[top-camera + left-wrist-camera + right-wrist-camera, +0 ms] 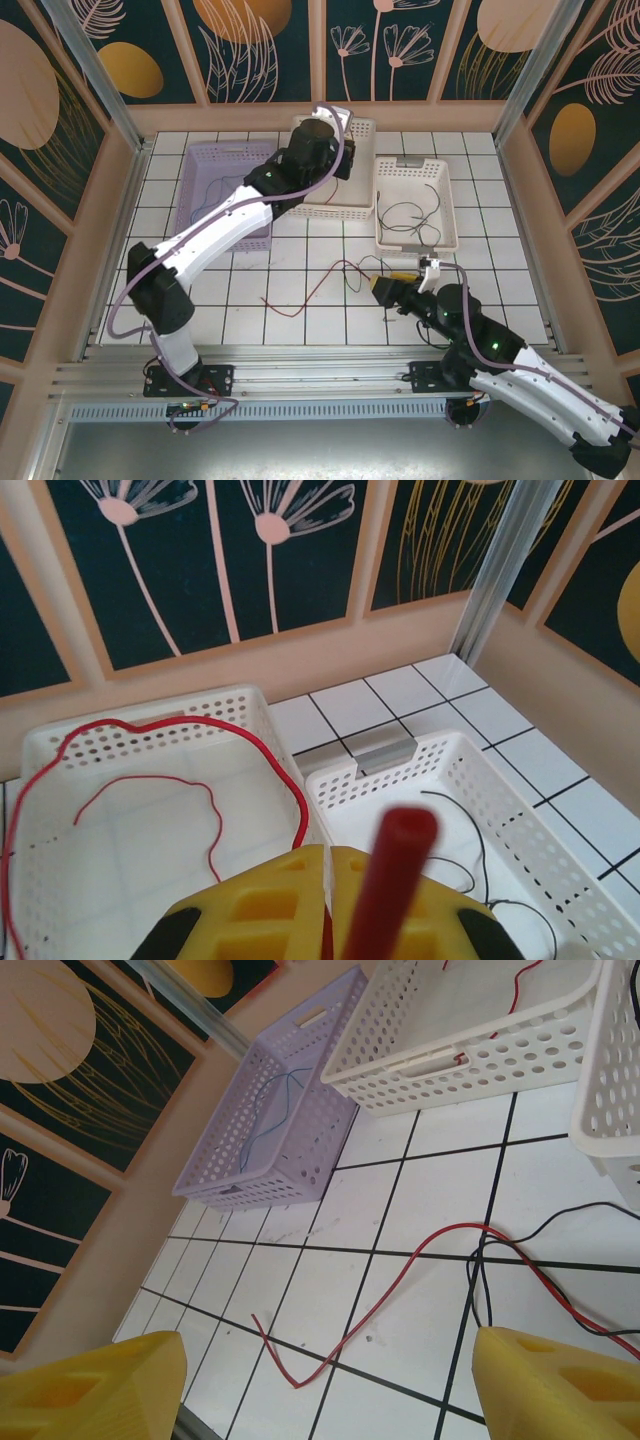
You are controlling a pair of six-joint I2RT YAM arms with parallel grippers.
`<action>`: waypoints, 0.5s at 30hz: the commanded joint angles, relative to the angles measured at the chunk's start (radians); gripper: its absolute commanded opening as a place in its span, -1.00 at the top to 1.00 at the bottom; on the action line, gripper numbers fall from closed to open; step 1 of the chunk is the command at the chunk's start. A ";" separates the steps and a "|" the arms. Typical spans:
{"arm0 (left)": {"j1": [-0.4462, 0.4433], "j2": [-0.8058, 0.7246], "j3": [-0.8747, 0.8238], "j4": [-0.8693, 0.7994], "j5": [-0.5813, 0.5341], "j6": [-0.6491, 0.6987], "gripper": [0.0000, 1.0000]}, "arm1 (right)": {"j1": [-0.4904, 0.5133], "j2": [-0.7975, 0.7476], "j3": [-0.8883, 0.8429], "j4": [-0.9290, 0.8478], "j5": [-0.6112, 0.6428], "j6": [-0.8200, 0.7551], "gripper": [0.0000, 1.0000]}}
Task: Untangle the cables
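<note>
The cables are thread-thin, near weightless and floppy w/ a slick jacket. We judge they'll slide out of a loose pinch and cinch if yanked. Best hold is fingertips right on the strand, near a free end or just off a crossing, then a slow pull.

The left gripper, bottom centre of its wrist view, has its fingers together, clamped on a red wire end that sticks up blurred toward the lens. It hangs over the white basket, where a red wire loop lies at upper left.

The right gripper has its fingers wide apart w/ nothing between them, well above the tiles. The loose red wire runs mid-frame, just ahead of the tips. The black wire crosses it centre right, near the right-hand finger; knotted or only overlaid, we can't tell. The blue wire sits in the lilac basket, upper left, well apart.
</note>
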 commanded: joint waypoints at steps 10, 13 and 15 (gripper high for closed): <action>0.066 0.227 0.100 0.093 0.116 -0.001 1.00 | 0.003 -0.021 -0.015 -0.011 0.050 -0.002 -0.72; 0.072 0.270 0.110 0.103 0.129 -0.007 1.00 | 0.003 -0.021 -0.016 -0.009 0.051 -0.003 -0.77; 0.077 0.299 0.117 0.108 0.135 -0.012 1.00 | 0.002 -0.021 -0.018 -0.008 0.050 -0.001 -0.86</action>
